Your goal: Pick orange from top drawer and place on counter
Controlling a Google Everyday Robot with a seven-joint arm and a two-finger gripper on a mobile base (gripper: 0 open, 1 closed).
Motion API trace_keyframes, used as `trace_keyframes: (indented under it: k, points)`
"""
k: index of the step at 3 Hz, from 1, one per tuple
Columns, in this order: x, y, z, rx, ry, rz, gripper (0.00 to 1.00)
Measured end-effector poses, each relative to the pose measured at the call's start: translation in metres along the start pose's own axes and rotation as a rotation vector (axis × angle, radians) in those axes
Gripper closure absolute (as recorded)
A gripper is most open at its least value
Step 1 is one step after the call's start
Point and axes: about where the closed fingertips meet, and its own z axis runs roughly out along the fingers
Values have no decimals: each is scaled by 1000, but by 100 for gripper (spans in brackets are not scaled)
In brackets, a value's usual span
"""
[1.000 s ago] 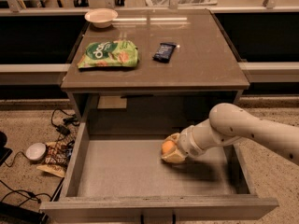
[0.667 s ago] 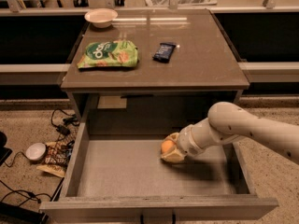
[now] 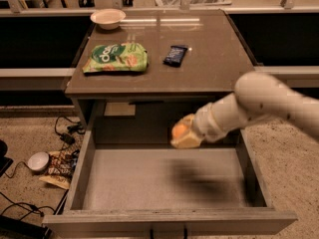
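Counter: up and behind the gripper, its front edge just above.
- Green snack bag: up-left of the gripper, lying flat.
- Dark snack bar: straight up from the gripper, beside the bag.
- White bowl: far up-left, at the back corner.

Floor, well left of the gripper: cables, round white object.

Top drawer: open below the gripper, with a shadow on its floor.

Arm: enters from the right, angled down-left.

Gripper: clasped on the orange, which is held clear above the drawer floor.
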Motion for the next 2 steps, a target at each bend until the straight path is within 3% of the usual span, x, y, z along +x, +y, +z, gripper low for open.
trace_keyframes:
  k: [1,2]
  points:
    - [-67,-8,-69,46,-31,-4,100]
    - [-116,-27,-130,124,-64,19,100]
